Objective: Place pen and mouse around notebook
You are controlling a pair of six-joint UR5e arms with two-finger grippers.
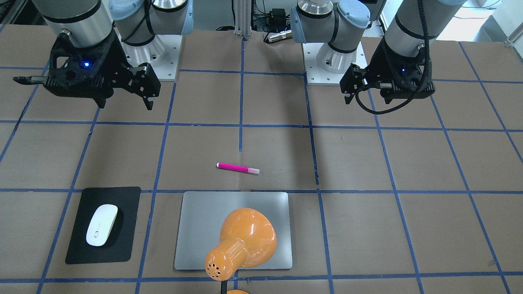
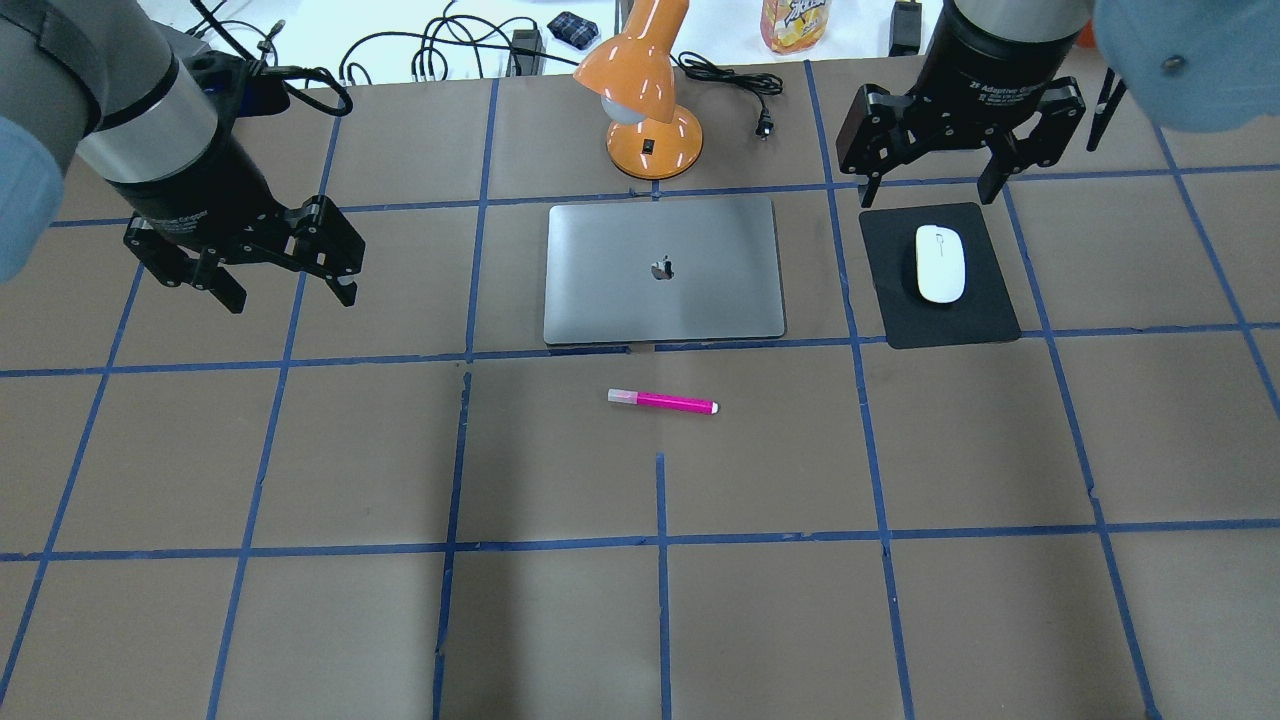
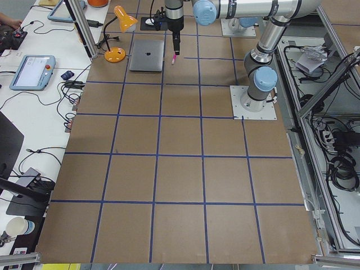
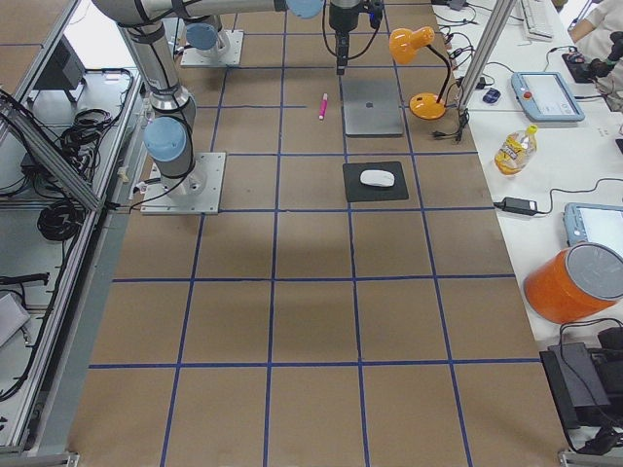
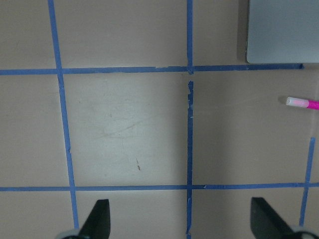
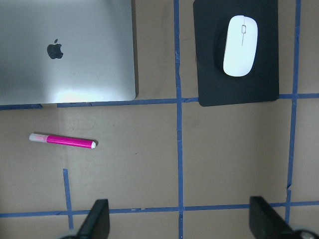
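Observation:
The silver notebook (image 2: pixel 665 270) lies flat at the table's far middle. A pink pen (image 2: pixel 662 402) rests on the table just in front of it, parallel to its near edge. To the notebook's right, the white mouse (image 2: pixel 940 263) sits on a black mat (image 2: pixel 950 325). My right gripper (image 2: pixel 928 192) hangs open in front of the mat's near edge, and its wrist view shows the mouse (image 6: pixel 240 46), the pen (image 6: pixel 62 141) and the notebook (image 6: pixel 65 50). My left gripper (image 2: pixel 290 297) hovers open and empty, well left of the notebook. The pen's cap end (image 5: pixel 301 102) shows at the right edge of its wrist view.
An orange desk lamp (image 2: pixel 650 100) stands behind the notebook, its shade leaning over the notebook's far edge (image 1: pixel 241 241). Its cord (image 2: pixel 735 85) trails to the right. Blue tape lines grid the brown table (image 2: pixel 300 450). A bench with cables and tablets (image 3: pixel 31 70) runs past the far edge.

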